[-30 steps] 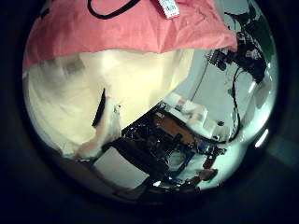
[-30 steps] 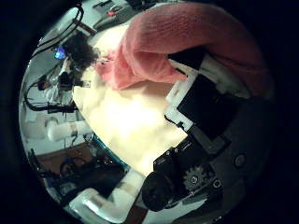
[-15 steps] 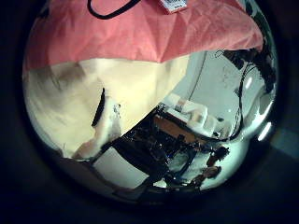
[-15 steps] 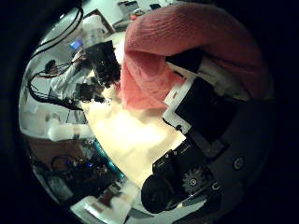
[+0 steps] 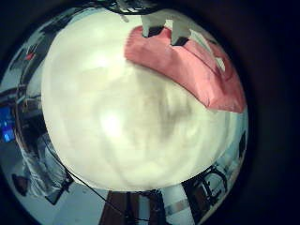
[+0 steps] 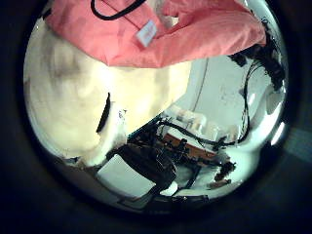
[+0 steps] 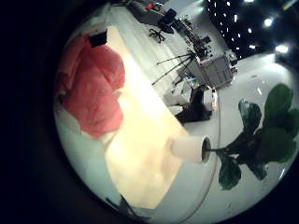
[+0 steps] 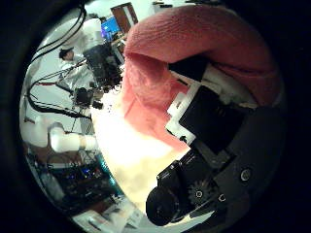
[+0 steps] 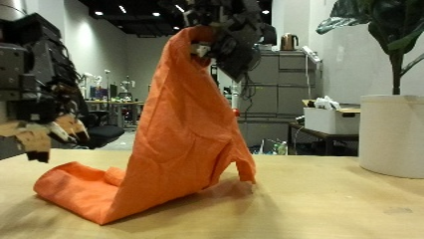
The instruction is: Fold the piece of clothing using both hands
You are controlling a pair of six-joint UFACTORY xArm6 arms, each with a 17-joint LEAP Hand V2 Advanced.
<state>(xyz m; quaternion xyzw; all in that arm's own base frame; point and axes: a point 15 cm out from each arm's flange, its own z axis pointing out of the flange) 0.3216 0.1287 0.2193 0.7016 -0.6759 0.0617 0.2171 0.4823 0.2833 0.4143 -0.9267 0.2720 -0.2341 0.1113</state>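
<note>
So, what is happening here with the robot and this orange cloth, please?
A two-armed robot is folding a piece of clothing on a wooden table. One hand has pinched the orange garment near its top and holds it high, so most of it hangs down while its lower end lies crumpled on the table. The other hand hovers beside the hanging cloth with curled fingers and holds nothing. The fold is not yet made. A white pot with a plant stands at the table's far side.
</note>
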